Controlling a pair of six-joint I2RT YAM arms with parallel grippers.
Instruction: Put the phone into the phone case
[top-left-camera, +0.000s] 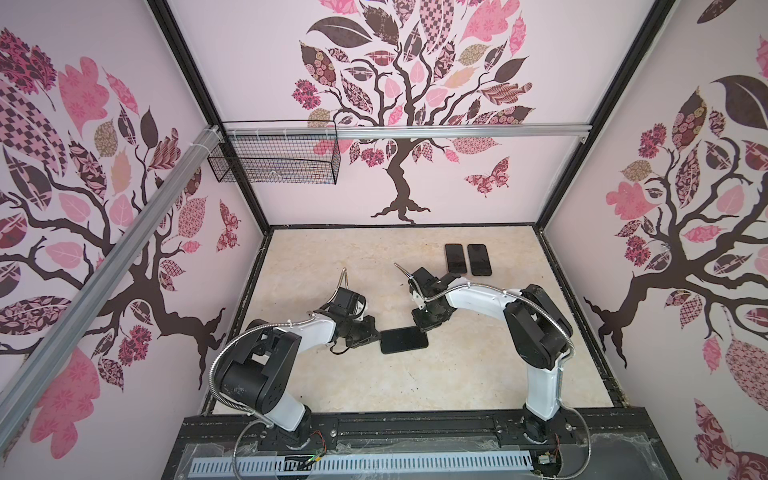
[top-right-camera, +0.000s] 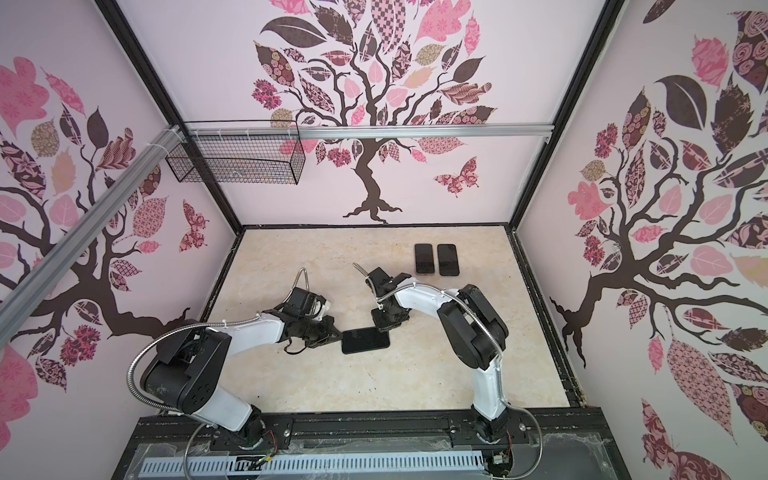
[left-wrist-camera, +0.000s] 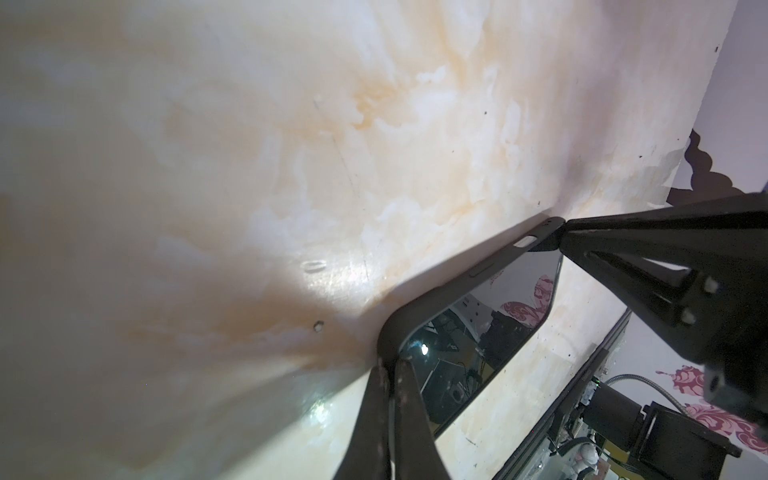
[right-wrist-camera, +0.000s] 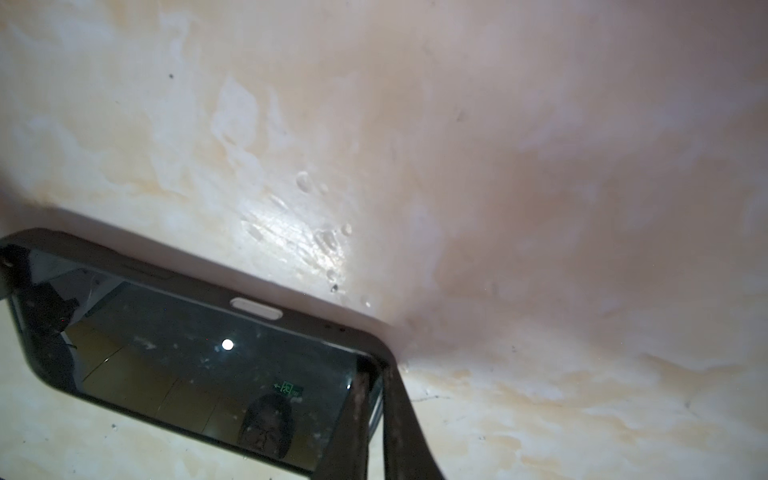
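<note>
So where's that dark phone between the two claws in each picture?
In a top view: cased phone just below centre.
In a top view: same, slightly further left.
Left wrist: cased phone pinched by left gripper.
Right wrist: cased phone pinched by right gripper.
Shared landmark: marbled tabletop.

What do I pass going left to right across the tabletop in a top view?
Left pincer → glossy black rectangular phone in matte black case → dark rectangular phone lying flat → matching dark phone beside it. Right pincer overlaps the cased phone, so omitted.
</note>
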